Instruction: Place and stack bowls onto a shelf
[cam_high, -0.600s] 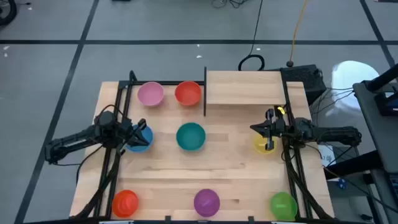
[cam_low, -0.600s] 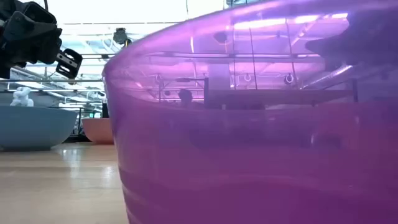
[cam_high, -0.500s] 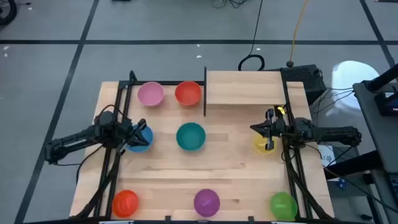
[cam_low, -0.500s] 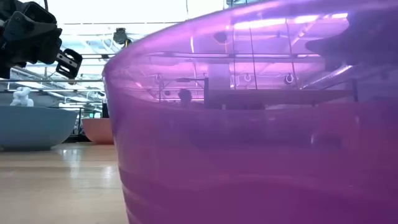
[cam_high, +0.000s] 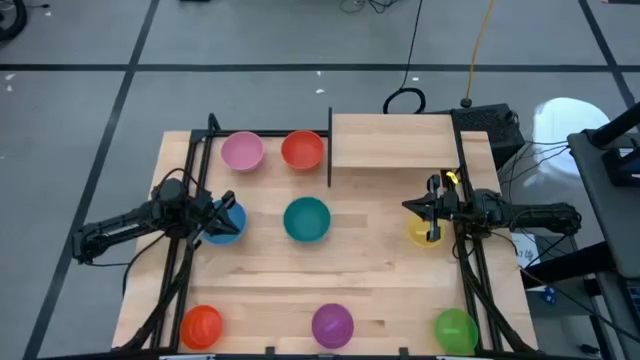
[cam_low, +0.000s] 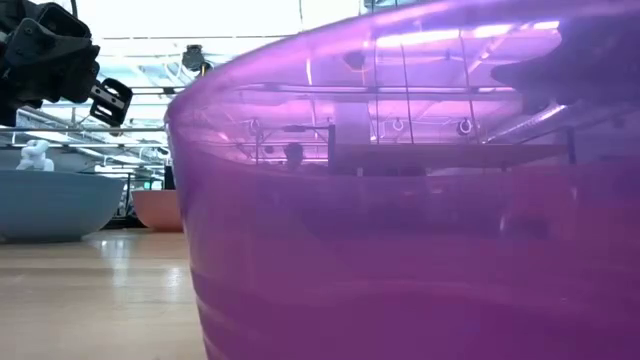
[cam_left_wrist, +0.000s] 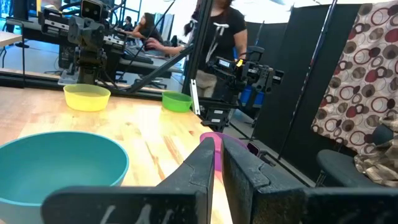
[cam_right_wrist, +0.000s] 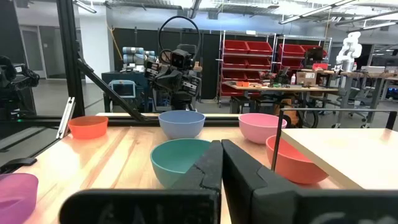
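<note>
No bowl lifted yet. Left claw (cam_high: 226, 214) nearly closed over the small blue plastic bowl (cam_high: 228, 226), centre-left; right claw (cam_high: 428, 212) closed over the yellow plastic bowl (cam_high: 420, 233), centre-right — neither gripped. Light-wood shelf board (cam_high: 392, 142), upper centre, bare. Next, prob.: claws to be opened, a rim pinched.

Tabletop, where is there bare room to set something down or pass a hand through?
The shelf board is bare. Bare tabletop runs between the teal bowl and the front row of orange bowl, purple bowl and green bowl, and between teal and the yellow bowl. It is crowded around the blue bowl, under the left hand.
</note>
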